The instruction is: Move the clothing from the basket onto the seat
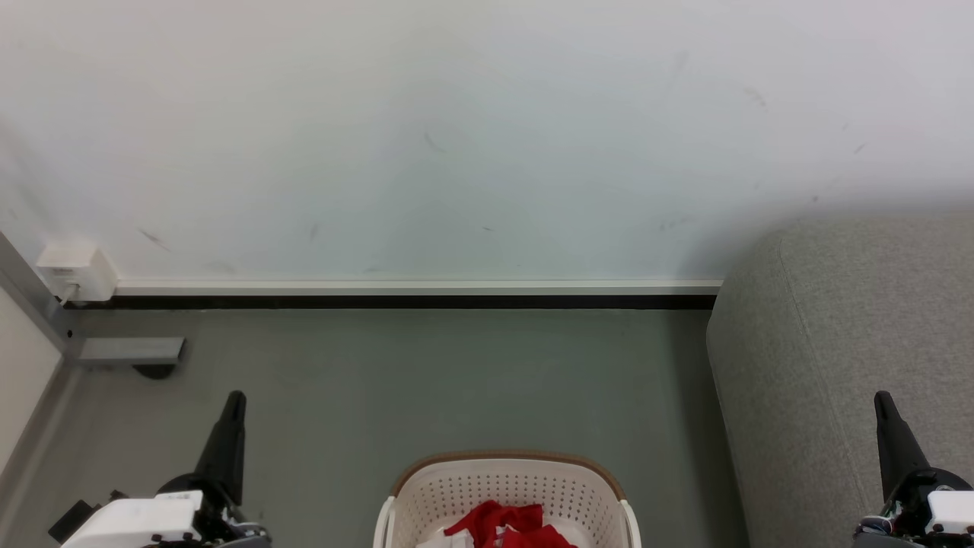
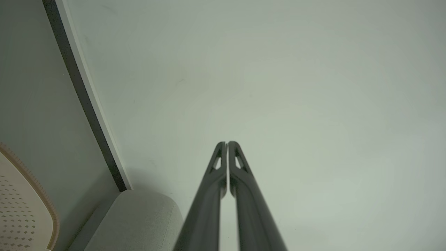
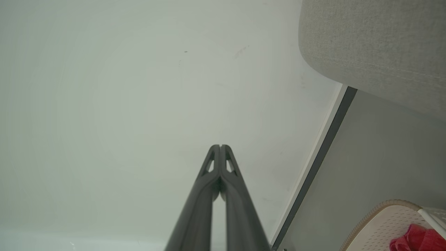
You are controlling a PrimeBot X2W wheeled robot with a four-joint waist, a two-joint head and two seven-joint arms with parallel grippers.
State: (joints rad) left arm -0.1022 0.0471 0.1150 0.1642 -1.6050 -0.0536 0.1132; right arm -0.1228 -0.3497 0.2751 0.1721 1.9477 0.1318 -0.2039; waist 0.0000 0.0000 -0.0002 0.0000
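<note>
**Not started: clothing in basket, both hands empty**

L hand (image 1: 234,399) and R hand (image 1: 883,399) are both pinched closed, fingers tip to tip, gripping nothing. In the wrist views each points toward the bare wall (image 1: 456,152).

The basket (image 1: 456,495) sits on the floor (image 1: 380,380) between the two hands, to the R of the L hand and the L of the R hand, and back from their tips. Red clothing w/ white bits (image 1: 502,525) lies inside it, well apart from either hand. Can't tell how many pieces, since the frame edge cuts the basket off.

The seat (image 1: 837,342) is near the R hand, which shows against it in the head view, and well apart from the L hand. The part of the seat in view is bare.

Judged progress: approx nil. Left to do: reach into the basket, grip, lift, carry to the seat, let go, repeat.
</note>
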